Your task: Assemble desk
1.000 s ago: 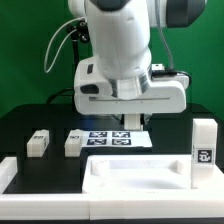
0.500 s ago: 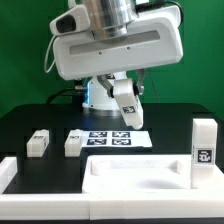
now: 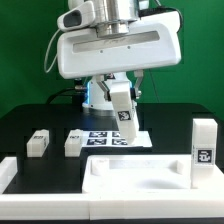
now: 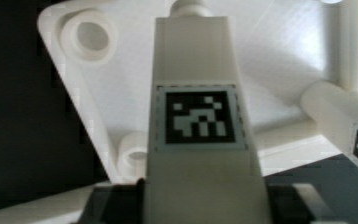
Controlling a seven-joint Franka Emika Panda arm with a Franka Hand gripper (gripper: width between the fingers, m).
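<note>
My gripper (image 3: 118, 88) is shut on a white desk leg (image 3: 124, 108) with a black-and-white tag and holds it in the air, tilted, above the marker board (image 3: 110, 139). In the wrist view the held leg (image 4: 197, 100) runs out from between the fingers (image 4: 119, 196), tag facing the camera. The white rimmed tabletop (image 3: 135, 176) lies at the front; in the wrist view it (image 4: 101, 100) lies behind the held leg, with a round hole in its corner. Two legs (image 3: 38, 143) (image 3: 74, 144) lie at the exterior view's left. One leg (image 3: 204, 146) stands upright at the exterior view's right.
White rails (image 3: 8, 172) edge the black table at the front. A green backdrop stands behind the robot base (image 3: 98, 98). Another tagged leg (image 4: 346, 112) shows beside the held one in the wrist view.
The arm has risen from low over the marker board, lifting the leg off the table. In the last half second the leg shifted slightly to the exterior view's left.
</note>
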